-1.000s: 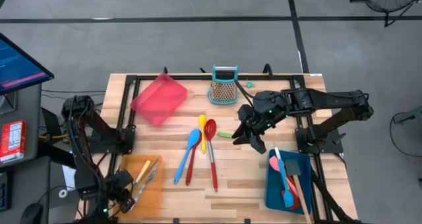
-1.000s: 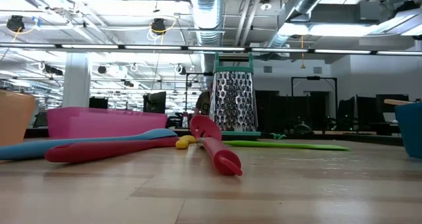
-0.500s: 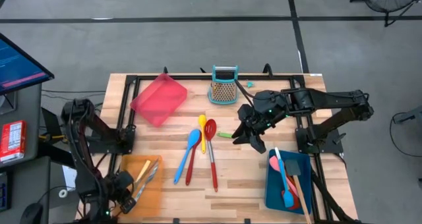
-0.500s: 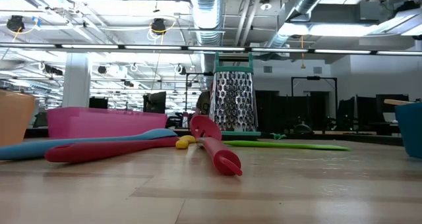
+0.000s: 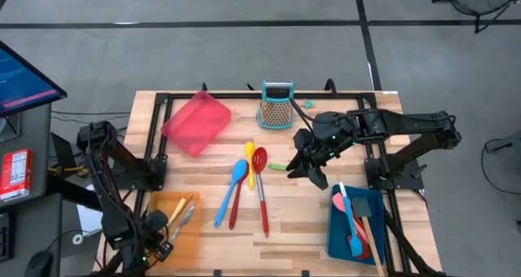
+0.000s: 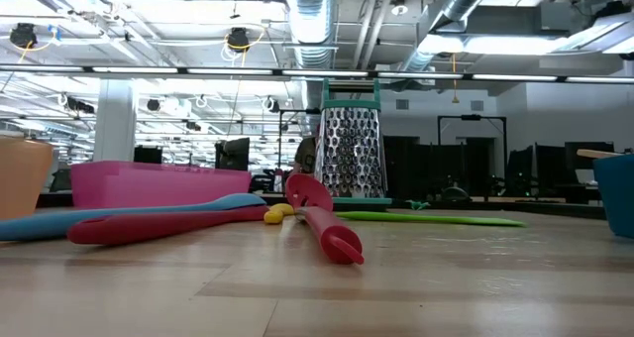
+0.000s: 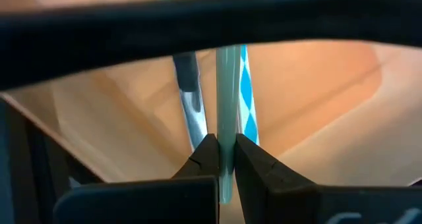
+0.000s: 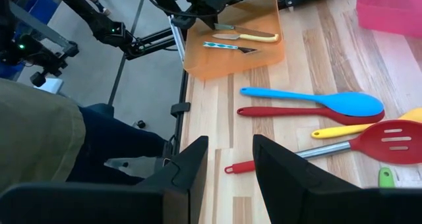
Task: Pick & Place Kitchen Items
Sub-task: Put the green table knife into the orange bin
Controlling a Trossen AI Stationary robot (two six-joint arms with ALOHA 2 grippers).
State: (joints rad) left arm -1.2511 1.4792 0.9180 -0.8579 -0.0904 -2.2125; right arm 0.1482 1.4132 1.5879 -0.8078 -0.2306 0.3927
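Observation:
My left gripper is at the near end of the orange tray and is shut on a slim pale-green handle. A silvery piece and a blue-patterned piece lie beside it in the tray. My right gripper is open and empty above the table's middle, beside a green utensil. A blue spoon, a red spoon, a yellow spoon and a red slotted spatula lie flat on the table. My left gripper pinches the pale-green handle between its two fingertips, near one end of it. The handle runs on ahead, along the fingers' line, over the orange tray's floor. Whether it is lifted clear of the tray, I cannot tell.
A red tray lies at the far left. The teal-framed grater stands at the far middle. A blue tray with several utensils lies at the near right. A person sits beyond the table's near edge.
My left arm has turned a little, over the orange tray's near end. My right arm has kept still.

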